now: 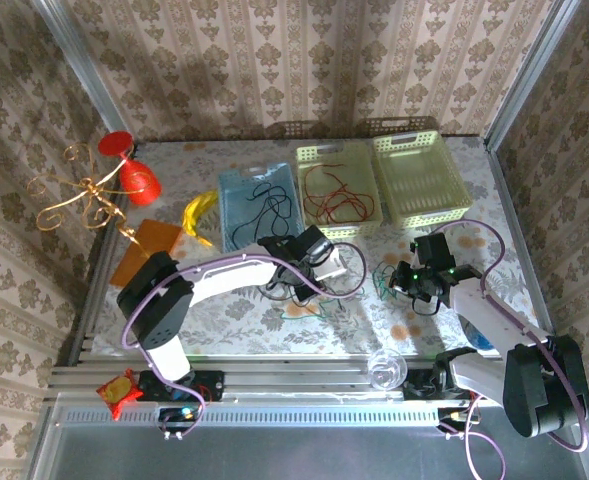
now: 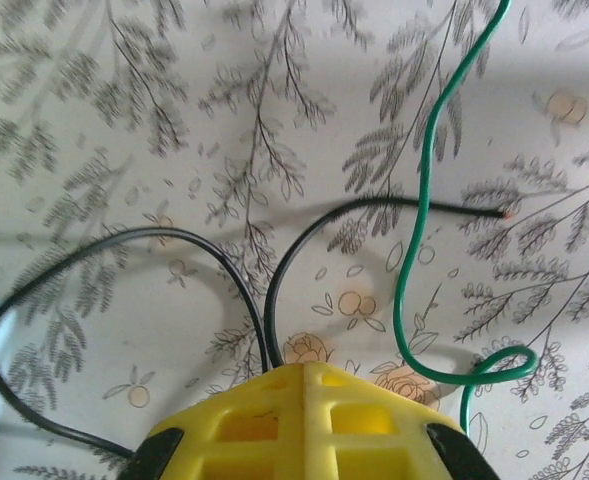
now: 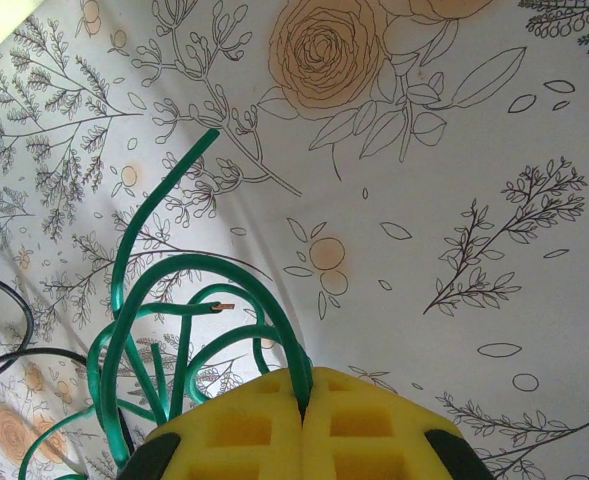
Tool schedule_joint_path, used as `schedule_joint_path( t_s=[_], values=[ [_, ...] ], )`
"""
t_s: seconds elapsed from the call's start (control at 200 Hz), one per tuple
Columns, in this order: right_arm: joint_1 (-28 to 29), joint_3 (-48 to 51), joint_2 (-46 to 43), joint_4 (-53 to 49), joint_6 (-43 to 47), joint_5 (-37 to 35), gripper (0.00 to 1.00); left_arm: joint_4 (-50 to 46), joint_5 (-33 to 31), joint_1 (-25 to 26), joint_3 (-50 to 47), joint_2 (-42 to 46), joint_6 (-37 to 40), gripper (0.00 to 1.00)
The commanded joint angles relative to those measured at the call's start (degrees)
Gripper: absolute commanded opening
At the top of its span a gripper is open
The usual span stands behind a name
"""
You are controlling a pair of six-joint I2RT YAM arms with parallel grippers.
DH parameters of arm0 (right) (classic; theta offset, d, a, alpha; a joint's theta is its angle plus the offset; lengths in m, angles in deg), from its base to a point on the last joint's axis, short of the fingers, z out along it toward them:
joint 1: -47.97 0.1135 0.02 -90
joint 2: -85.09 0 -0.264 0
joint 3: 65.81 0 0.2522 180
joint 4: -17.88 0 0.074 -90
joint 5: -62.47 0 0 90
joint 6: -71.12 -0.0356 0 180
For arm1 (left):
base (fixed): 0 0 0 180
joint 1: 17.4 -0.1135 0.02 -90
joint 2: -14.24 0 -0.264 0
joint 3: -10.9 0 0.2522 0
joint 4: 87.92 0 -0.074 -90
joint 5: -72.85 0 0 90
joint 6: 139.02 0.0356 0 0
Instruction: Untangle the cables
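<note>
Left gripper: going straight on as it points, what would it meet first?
Likely the flowered tablecloth, between two arcs of the black cable; the green cable lies right of that line. Depth unclear.

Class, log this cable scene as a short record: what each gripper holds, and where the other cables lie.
left gripper: shut on a black cable
right gripper: shut on a green cable
blue basket: holds black cables
middle basket: yellow-green, holds red cables
tablecloth: black and green strands lie in loose loops near the two grippers
</note>
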Motion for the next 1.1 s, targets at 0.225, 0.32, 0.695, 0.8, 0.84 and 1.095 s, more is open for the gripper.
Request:
schedule_joint_path(
  t_s=[0.225, 0.32, 0.695, 0.8, 0.84, 1.095],
  values=[
    [-0.4, -0.9, -1.5, -1.4, 0.3, -0.5, 0.0, -5.4, 4.0, -2.1, 0.3, 0.6, 2.6, 0.51],
    [-0.5, -1.1, -1.6, -2.1, 0.8, -0.6, 0.0, -8.9, 6.4, -1.6, 1.6, -2.3, 4.4, 0.61],
    [-0.6, -1.4, -1.8, -2.7, 1.7, -1.2, 0.0, -16.6, 6.2, -3.0, 11.7, -13.7, 4.2, 0.48],
    [-0.7, -1.9, -1.7, -2.8, 1.7, -1.5, 0.0, -17.7, 4.3, -1.7, 12.3, -15.7, 5.1, 0.24],
    [-0.7, -2.1, -1.8, -2.8, 1.8, -1.7, 0.0, -17.6, 3.4, -1.3, 12.3, -15.8, 4.9, 0.14],
    [-0.9, -2.5, -1.7, -2.5, 1.3, -2.8, 0.0, -9.2, -2.0, -0.4, 12.6, -7.2, 5.5, 0.0]
  ],
)
